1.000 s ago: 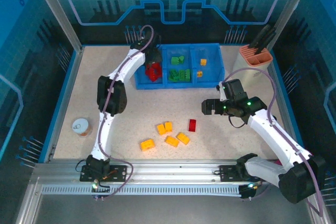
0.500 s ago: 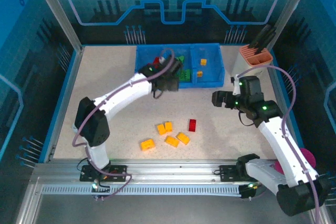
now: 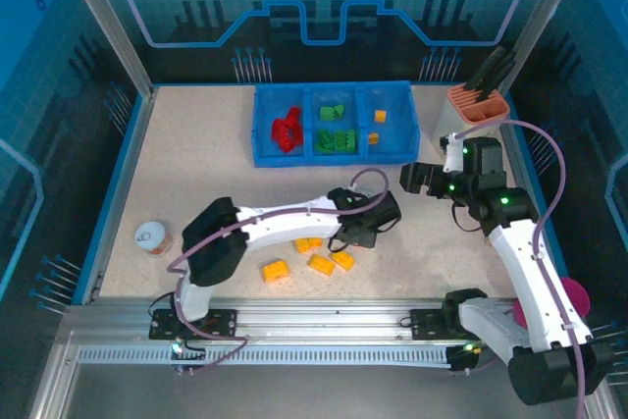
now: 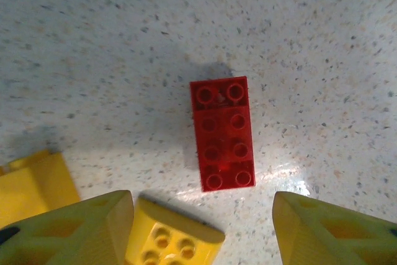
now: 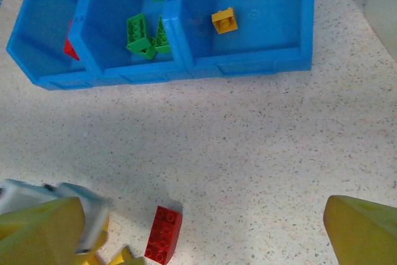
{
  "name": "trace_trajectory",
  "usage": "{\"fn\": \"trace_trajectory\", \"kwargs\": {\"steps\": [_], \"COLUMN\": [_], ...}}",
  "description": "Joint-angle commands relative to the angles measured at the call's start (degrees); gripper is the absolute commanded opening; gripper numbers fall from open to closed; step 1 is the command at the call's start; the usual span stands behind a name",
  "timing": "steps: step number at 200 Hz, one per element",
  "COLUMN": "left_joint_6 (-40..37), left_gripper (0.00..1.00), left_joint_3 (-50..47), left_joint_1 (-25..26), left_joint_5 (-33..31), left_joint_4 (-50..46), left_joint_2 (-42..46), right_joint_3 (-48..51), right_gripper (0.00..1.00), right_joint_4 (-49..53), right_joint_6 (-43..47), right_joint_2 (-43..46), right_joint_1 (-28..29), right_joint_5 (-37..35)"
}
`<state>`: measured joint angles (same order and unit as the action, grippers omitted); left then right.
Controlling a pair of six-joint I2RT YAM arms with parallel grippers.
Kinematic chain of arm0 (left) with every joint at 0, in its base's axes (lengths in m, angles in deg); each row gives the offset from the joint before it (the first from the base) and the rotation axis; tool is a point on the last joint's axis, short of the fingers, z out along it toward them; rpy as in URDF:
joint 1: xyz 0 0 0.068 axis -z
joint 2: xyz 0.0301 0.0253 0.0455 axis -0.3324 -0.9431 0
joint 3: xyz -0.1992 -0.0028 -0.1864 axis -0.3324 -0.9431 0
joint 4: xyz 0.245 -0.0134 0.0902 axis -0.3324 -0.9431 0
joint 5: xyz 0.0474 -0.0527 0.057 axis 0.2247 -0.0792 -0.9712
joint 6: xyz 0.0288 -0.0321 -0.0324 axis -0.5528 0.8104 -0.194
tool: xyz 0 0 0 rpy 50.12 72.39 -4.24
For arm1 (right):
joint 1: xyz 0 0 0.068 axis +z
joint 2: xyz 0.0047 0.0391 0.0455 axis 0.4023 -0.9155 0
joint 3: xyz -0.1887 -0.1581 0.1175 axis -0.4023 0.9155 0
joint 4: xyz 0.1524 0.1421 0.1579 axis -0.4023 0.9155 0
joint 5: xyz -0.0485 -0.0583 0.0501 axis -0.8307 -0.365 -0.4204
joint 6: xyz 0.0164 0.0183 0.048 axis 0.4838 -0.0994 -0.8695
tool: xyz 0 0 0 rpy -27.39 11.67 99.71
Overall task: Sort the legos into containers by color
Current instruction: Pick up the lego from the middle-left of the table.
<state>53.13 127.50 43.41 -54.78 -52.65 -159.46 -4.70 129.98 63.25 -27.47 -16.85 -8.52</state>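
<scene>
Speckled beige desk inside a blue-walled enclosure, aluminium rail along the near edge.

Landmark: blue tray, far middle of the desk, three compartments side by side.
- Left compartment: red bricks.
- Middle compartment: green bricks.
- Right compartment: two yellow-orange bricks.

Surroundings:
- Beige holder with orange rim, just right of the tray, with dark tools standing in it.
- Small round tin, well to the near-left of the tray.
- Pink cup, far to the near-right of the tray, mostly hidden behind the right arm.

Loose legos lie on the near side of the tray, well apart from it. There are several loose yellow bricks in a cluster, one partly covered by the left arm. The loose red brick is oblong and lies flat with its studs up.

Left end effector is on the near side of the tray's right compartment and blocks the loose red brick in the top view. In the left wrist view its fingers are spread wide and empty. The red brick lies on the desk ahead of the gap, untouched. One yellow brick sits just beside the left finger, cut off by the frame's bottom edge. The fingers are a short way above the desk.

Right end effector hangs near the tray's near-right corner, fingers far apart and empty. In the right wrist view the left end effector is a pale blur at bottom left, half behind a finger. Only a sliver of red shows in the tray's left compartment there.
</scene>
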Motion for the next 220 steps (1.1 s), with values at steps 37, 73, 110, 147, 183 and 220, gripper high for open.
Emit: {"fn": "trace_trajectory", "kwargs": {"steps": [37, 73, 110, 147, 183, 220], "left_joint_6": [0.43, 1.39, 1.91, 2.37, 2.74, -0.29], "left_gripper": [0.62, 0.56, 0.51, 0.31, 0.21, 0.20], "left_joint_3": [5.44, 6.43, 8.10, 7.30, 3.64, 0.38], "left_joint_1": [-0.73, -1.91, -2.44, -3.20, -4.97, -10.18], "left_joint_5": [-0.92, 1.24, 4.30, 6.25, 7.68, 5.58], "left_joint_4": [-1.92, -0.11, 0.18, 1.14, 2.60, 1.80], "left_joint_2": [-6.80, -9.96, -13.34, -13.80, -11.25, -2.62], "right_joint_3": [2.67, 3.99, 5.20, 5.42, 5.43, 6.97], "right_gripper": [1.00, 1.00, 1.00, 1.00, 1.00, 1.00], "right_joint_4": [0.05, -0.60, -1.32, -0.51, 0.95, 3.02], "right_joint_6": [-0.18, -0.29, 0.04, 0.20, -0.06, 0.22], "right_joint_2": [2.88, 3.81, 3.62, 4.23, 5.10, 7.35], "right_joint_1": [-0.99, -1.25, -1.25, -1.16, -2.17, -2.69], "right_joint_5": [1.44, 0.96, 0.56, -0.75, -1.13, -0.48]}}
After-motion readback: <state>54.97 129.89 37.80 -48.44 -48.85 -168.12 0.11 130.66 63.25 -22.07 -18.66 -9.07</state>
